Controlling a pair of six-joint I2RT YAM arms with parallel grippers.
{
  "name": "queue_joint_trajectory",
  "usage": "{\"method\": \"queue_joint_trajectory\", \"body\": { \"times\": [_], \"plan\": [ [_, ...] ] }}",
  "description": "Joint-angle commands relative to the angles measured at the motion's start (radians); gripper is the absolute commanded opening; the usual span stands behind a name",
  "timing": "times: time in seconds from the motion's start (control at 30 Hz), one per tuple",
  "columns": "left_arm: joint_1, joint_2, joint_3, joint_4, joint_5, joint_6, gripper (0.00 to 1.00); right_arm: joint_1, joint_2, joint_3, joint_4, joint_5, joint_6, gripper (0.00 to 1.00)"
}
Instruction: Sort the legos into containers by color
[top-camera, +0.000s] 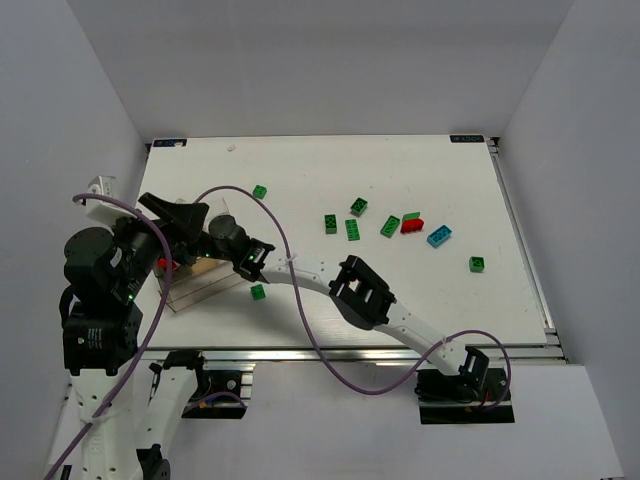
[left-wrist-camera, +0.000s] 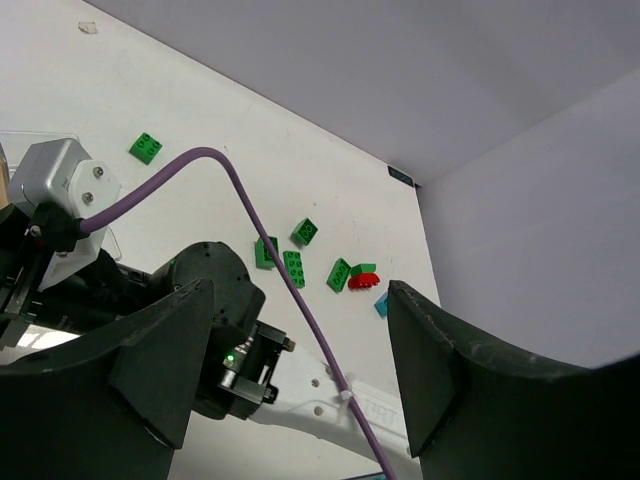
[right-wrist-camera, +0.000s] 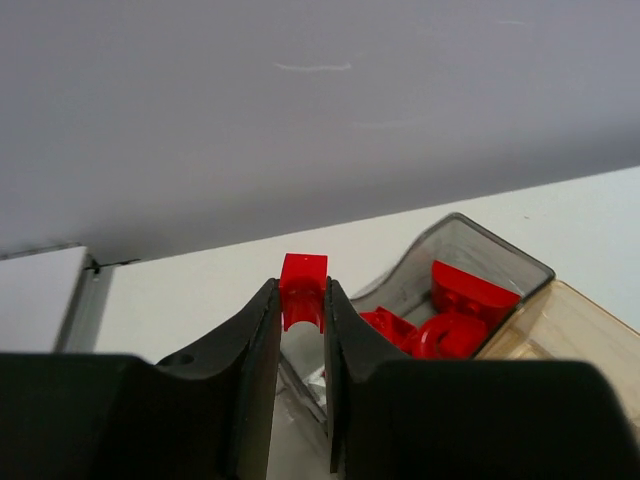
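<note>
My right gripper (right-wrist-camera: 302, 300) is shut on a small red brick (right-wrist-camera: 303, 285), held just beside the near corner of the clear container (right-wrist-camera: 470, 240). That compartment holds several red legos (right-wrist-camera: 455, 310), and an open tan container (right-wrist-camera: 565, 330) lies to its right. In the top view the container (top-camera: 200, 285) sits at the table's left, with the right wrist (top-camera: 232, 240) over it. My left gripper (left-wrist-camera: 300, 380) is open and empty, hovering above the right arm. Loose green legos (top-camera: 352, 229), a red one (top-camera: 411, 226) and a teal one (top-camera: 438, 236) lie mid-table.
One green brick (top-camera: 258, 291) lies just right of the container, another (top-camera: 259, 191) behind it, and one (top-camera: 477, 264) towards the right edge. The right arm (top-camera: 365, 295) and its purple cable (top-camera: 290, 270) cross the front of the table. White walls enclose the table.
</note>
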Motion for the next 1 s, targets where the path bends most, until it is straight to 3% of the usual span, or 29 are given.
{"method": "queue_joint_trajectory", "body": {
  "times": [0.0,0.3,0.4,0.57,0.67,0.9,0.97],
  "plan": [
    [-0.004,-0.012,0.036,-0.035,0.011,0.017,0.80,-0.002,0.030,0.052,0.091,0.092,-0.043,0.00],
    [-0.004,0.000,0.052,-0.056,0.025,0.025,0.80,0.007,0.064,0.040,0.103,0.126,-0.095,0.01],
    [-0.004,-0.003,0.053,-0.061,0.023,0.023,0.81,0.007,0.065,0.030,0.102,0.117,-0.101,0.12],
    [-0.004,-0.007,0.049,-0.062,0.020,0.019,0.81,0.009,0.064,0.015,0.095,0.091,-0.115,0.41],
    [-0.004,-0.011,0.044,-0.059,0.019,0.011,0.81,0.009,0.061,0.010,0.091,0.078,-0.121,0.48],
    [0.005,-0.001,0.046,-0.019,0.046,-0.003,0.80,-0.011,0.001,0.024,0.082,0.061,-0.121,0.52],
    [0.005,0.009,0.047,0.004,0.080,-0.008,0.73,-0.030,-0.055,-0.034,0.086,0.074,-0.115,0.48]
  ]
}}
